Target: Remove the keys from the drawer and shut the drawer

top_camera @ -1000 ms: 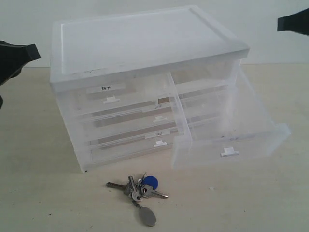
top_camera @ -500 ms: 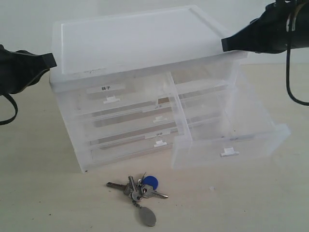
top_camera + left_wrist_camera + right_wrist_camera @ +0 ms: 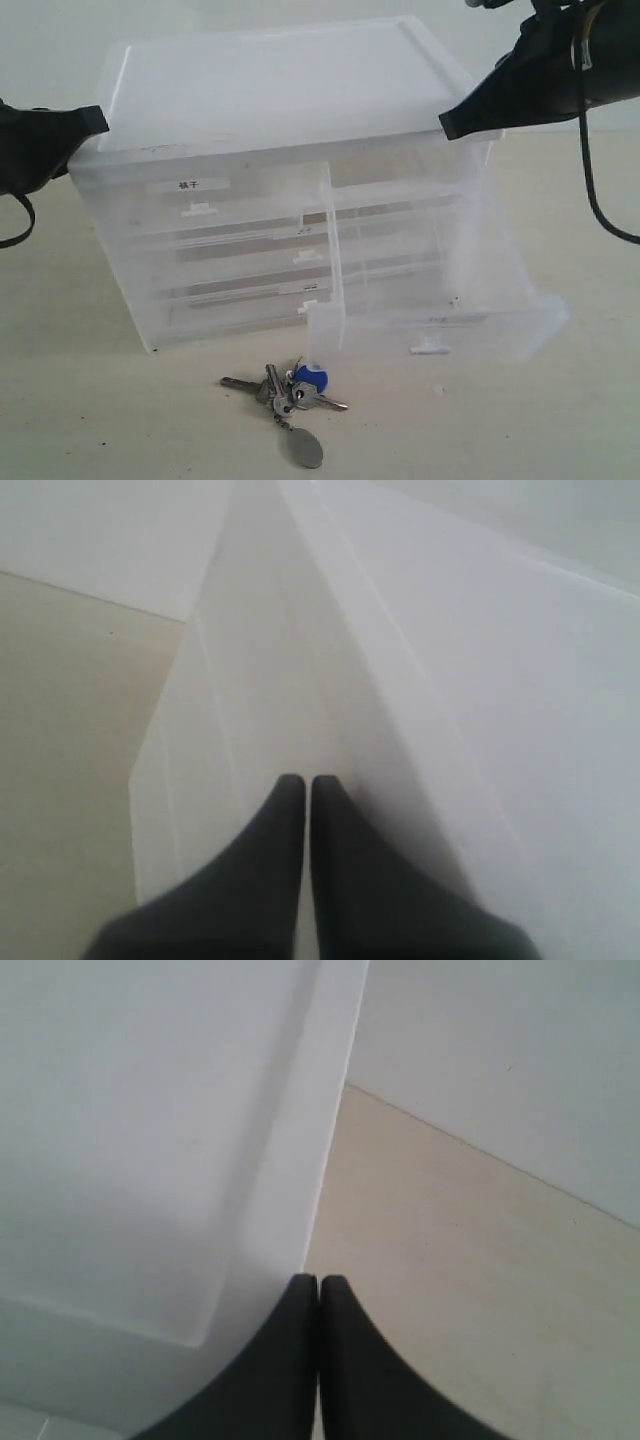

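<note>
Exterior view gives me the table (image 3: pixel 570 430) with the translucent cabinet (image 3: pixel 270 90) standing on it. Its upper right drawer (image 3: pixel 500 322) is pulled far out. I see my left gripper (image 3: pixel 97 120) at the cabinet's upper left edge, jaws together on nothing, and my right gripper (image 3: pixel 450 125) at the upper right corner, likewise closed and empty. The keys (image 3: pixel 290 390) lie on the table, outside the drawer, just by its left front corner.
</note>
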